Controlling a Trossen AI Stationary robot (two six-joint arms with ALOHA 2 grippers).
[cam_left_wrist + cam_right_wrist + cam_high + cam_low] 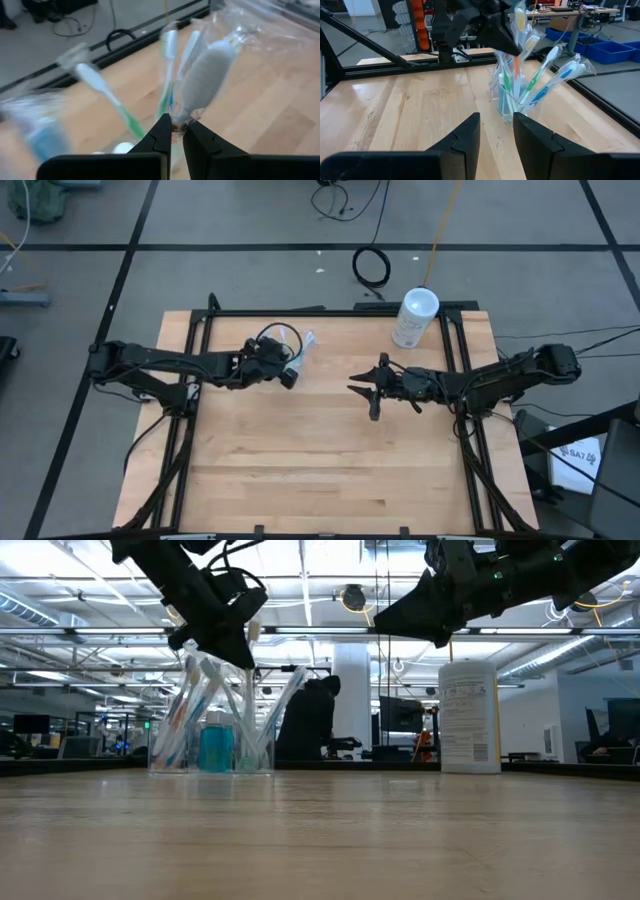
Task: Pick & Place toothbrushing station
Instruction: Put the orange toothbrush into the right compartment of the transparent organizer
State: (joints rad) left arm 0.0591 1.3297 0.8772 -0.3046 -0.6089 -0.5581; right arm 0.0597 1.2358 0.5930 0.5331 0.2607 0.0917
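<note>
The toothbrushing station is a small clear plastic cup (300, 350) holding several toothbrushes and a small blue-green bottle. It stands by its base on the wooden table left of the middle, and it also shows in the right wrist view (511, 95). My left gripper (289, 372) reaches its top from above (238, 652) and is shut there. My right gripper (363, 394) is open and empty. It hovers above the table's middle, to the right of the cup (496, 125). My left gripper is pinched on a wrapped toothbrush above the cup's top edge (176, 126), among the brush heads, slanting down from the table's left. The cup stands upright with its base (210, 770) on the table.
A larger white canister (414, 317) with a round lid stands at the far right of the table (470, 715). Black frame rails (455, 360) run along the table's sides. Bare wood lies toward the near edge.
</note>
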